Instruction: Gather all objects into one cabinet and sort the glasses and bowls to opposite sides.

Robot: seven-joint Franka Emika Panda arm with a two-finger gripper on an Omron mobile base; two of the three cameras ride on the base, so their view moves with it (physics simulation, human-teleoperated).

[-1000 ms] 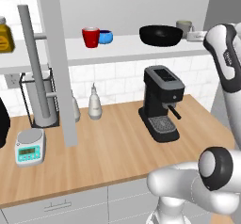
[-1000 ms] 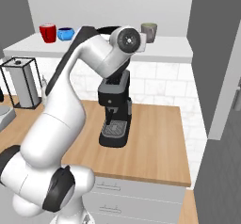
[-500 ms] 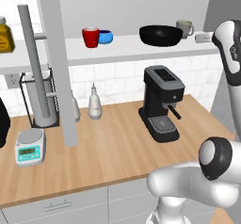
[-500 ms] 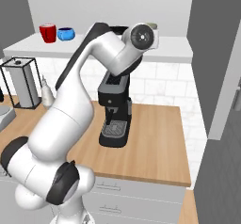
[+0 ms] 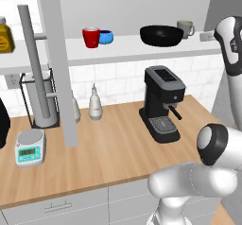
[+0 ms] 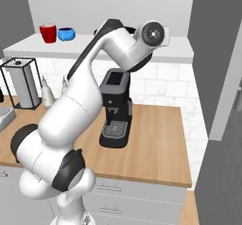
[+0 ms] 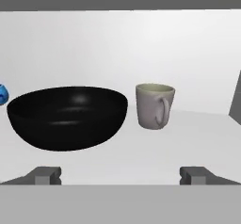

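On the white bottom board of the cabinet stood, from left to right, the red cup, the small blue bowl just beside it, the big black bowl and the grey-beige mug. The gripper was wide open and held nothing — its two finger tips stood far apart, pointing at the black bowl and the mug. Below, on the wooden counter, sat a black coffee machine.
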